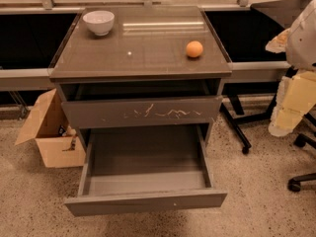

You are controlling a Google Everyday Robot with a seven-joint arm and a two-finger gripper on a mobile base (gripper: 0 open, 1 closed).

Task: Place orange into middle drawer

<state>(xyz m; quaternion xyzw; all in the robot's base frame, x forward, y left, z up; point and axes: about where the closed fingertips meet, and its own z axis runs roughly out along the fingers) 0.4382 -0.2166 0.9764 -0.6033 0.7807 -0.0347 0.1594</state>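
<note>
An orange (194, 49) rests on the glass top of a grey drawer cabinet (140, 68), near its right edge. Under the top is a dark open slot (140, 89). Below it a drawer with a scratched front (143, 112) is partly open. The lowest drawer that shows (145, 162) is pulled far out and is empty. My arm, white and pale yellow, comes in at the right edge, and my gripper (279, 41) is to the right of the cabinet, apart from the orange and well above the top.
A white bowl (98, 21) stands at the back left of the cabinet top. An open cardboard box (49, 132) sits on the floor to the left. Office chair bases with castors (296, 181) stand on the right. A window ledge runs behind.
</note>
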